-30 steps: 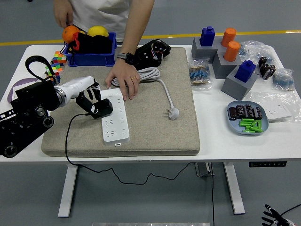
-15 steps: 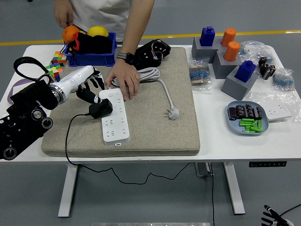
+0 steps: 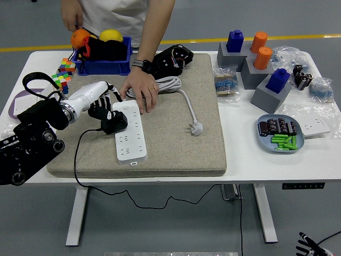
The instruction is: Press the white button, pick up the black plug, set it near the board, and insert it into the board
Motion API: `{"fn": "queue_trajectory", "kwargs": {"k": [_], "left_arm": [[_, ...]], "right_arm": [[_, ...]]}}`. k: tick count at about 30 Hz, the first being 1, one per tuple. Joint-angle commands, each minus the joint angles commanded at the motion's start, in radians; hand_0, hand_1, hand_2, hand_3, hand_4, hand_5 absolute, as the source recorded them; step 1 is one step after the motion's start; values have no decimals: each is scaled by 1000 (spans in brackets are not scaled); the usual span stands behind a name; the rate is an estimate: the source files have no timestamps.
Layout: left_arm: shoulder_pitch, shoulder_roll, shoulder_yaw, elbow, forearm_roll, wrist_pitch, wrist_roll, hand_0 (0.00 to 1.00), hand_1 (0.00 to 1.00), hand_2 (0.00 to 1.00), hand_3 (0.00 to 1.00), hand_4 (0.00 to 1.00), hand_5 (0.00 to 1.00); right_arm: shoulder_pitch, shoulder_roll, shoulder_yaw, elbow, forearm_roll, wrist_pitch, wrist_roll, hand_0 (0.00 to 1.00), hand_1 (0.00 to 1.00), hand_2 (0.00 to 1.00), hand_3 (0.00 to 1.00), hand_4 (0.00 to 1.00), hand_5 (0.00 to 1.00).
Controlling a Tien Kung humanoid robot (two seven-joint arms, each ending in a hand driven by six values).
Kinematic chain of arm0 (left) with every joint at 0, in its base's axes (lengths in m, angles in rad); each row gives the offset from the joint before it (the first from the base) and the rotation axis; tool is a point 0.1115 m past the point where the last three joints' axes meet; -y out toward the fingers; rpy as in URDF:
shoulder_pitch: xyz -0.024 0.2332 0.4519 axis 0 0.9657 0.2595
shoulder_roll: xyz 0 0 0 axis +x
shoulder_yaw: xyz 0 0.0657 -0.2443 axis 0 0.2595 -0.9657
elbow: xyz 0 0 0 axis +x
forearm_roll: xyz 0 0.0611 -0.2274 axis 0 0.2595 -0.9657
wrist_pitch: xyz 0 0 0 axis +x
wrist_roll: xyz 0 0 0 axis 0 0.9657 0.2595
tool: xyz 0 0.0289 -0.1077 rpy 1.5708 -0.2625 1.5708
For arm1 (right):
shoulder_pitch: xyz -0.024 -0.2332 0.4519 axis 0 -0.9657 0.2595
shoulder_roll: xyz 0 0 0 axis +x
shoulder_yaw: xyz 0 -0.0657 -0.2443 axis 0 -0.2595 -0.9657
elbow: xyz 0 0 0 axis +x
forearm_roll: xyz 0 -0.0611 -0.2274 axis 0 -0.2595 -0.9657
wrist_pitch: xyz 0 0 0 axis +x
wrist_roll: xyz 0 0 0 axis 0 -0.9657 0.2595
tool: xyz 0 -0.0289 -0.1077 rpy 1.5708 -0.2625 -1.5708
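Observation:
The black plug lies on the white power board, jutting over its left edge; its black cord runs down over the table's near edge. My left hand is just up and left of the plug, with relaxed fingers at its top and no grip on it. The white button is at the board's far end. A person's hand presses down on that far end. A small part of my right hand shows at the bottom right, below table level.
The board's white cable and white plug lie on the mat. A blue bin with fruit and a coloured cube stand far left. Grey blocks, bags and a blue plate stand on the right.
One second ago my left hand was over the black plug. It lifted away up-left, then came back down close to the plug. The plug stays on the board.

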Motion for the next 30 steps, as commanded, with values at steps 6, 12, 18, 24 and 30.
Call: {"fn": "queue_trajectory", "kwargs": {"k": [6, 12, 18, 24, 30], "left_arm": [[-3, -5, 19, 4, -6, -4, 1, 193, 270, 296, 560, 662, 2], [-9, -6, 42, 9, -16, -16, 8, 184, 265, 297, 557, 692, 2], [-10, -12, 59, 16, -18, -11, 6, 184, 265, 295, 559, 697, 2], [-11, -16, 70, 13, -21, -15, 8, 184, 264, 296, 558, 696, 2], [-12, -14, 68, 1, -21, -22, 14, 185, 264, 296, 558, 693, 2]], "right_arm": [[2, 0, -1, 0, 1, 0, 1, 805, 706, 688, 652, 761, 575], [2, -1, -1, 0, 3, 1, 0, 805, 706, 689, 652, 761, 576], [2, 0, -4, 0, 5, 1, 0, 805, 706, 688, 651, 761, 574], [2, 0, -7, 0, 7, 1, 1, 805, 706, 688, 651, 761, 575], [1, -1, -6, 0, 5, 1, 0, 805, 706, 688, 651, 762, 573]]}}
